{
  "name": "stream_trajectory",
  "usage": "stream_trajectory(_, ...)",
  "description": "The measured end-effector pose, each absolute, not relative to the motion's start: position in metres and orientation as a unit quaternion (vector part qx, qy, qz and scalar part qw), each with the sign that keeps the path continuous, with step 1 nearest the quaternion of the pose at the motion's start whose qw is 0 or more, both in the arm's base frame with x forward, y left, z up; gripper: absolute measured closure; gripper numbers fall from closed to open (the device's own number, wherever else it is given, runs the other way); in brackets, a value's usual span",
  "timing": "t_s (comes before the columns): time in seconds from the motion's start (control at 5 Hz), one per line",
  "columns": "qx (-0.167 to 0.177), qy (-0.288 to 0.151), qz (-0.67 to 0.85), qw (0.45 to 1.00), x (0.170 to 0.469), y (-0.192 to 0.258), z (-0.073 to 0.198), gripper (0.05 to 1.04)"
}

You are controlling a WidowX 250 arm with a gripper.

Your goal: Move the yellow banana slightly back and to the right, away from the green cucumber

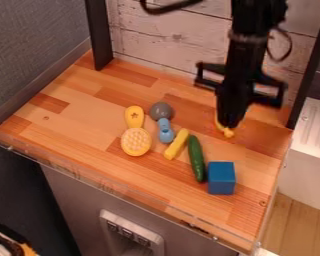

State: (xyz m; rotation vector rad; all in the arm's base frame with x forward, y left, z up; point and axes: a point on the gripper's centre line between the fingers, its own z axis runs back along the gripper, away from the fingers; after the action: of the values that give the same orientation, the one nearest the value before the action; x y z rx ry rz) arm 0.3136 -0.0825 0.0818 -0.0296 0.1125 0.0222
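Okay, your hand hangs right at the yellow piece, whose visible length slants down-right in view, behind the blue block; open or clamped, I can't tell.

Right at the tip of my gripper I have a small yellow thing, its lower end a deeper orange-yellow. I hide much of it; what shows is a narrow, slightly curved strip slanting down to that end. It is over the right part of the wooden top, behind the blue block and apart from it. Whether it touches the wood, I cannot tell.
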Motion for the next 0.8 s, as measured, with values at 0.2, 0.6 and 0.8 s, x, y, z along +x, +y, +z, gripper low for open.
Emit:
stream_trajectory(0.2, -0.014, 0.052, 0.091, 0.994, 0.313, -0.079, 0.105, 1.030)
stream_trajectory(0.6, -0.023, 0.048, 0.089, 0.995, 0.325, -0.017, 0.123, 1.030)
stream_trajectory(0.8, -0.027, 0.040, 0.010, 0.999, 0.340, 0.022, 0.129, 1.030)
